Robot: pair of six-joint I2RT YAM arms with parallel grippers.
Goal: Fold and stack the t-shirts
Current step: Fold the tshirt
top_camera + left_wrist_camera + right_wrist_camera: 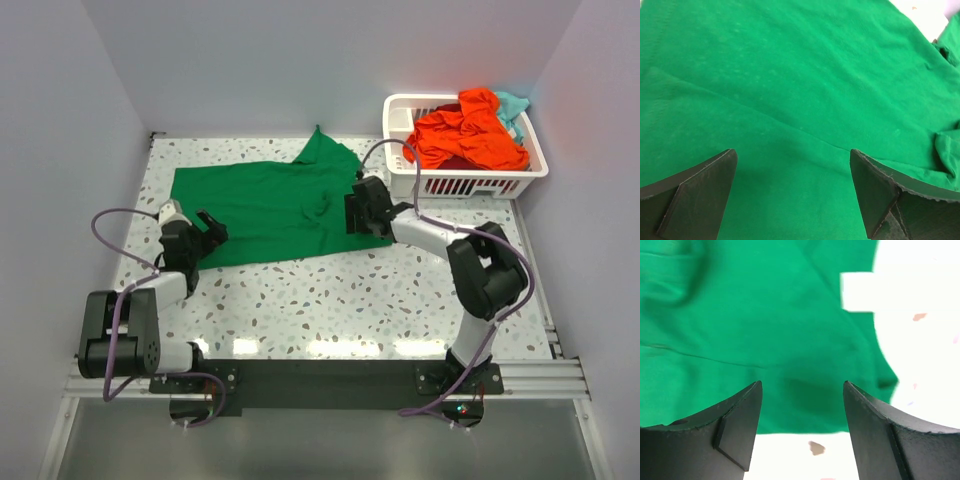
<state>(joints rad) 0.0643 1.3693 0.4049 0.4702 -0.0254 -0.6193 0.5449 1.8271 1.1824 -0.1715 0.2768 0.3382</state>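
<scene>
While the left gripper hangs over the near left corner of the green t-shirt, its jaws stand as wide as they go, and there is nothing between them but flat cloth below! From the left wrist view the two dark fingers frame a smooth stretch of green with one long crease running across it; whether the tips actually touch the fabric cannot be told. Moving across, the green t-shirt lies spread on the speckled table, covering the far left and middle, smooth on the left, rumpled towards the right, with one point of cloth reaching up towards the back wall. Now to the right gripper, sitting over the shirt's right near edge: its jaws are partly open, narrower than the left pair, and the right wrist view shows the hem of the green cloth running below and between the fingers, with bare table just beyond it. No cloth is pinched there; the fingers stand apart on either side of the edge, and contact with the fabric cannot be judged. Further right, at the far right corner of the table, the white slotted basket holds the orange-red t-shirt, heaped up above the rim, and the teal t-shirt peeks out behind it at the basket's far right.
</scene>
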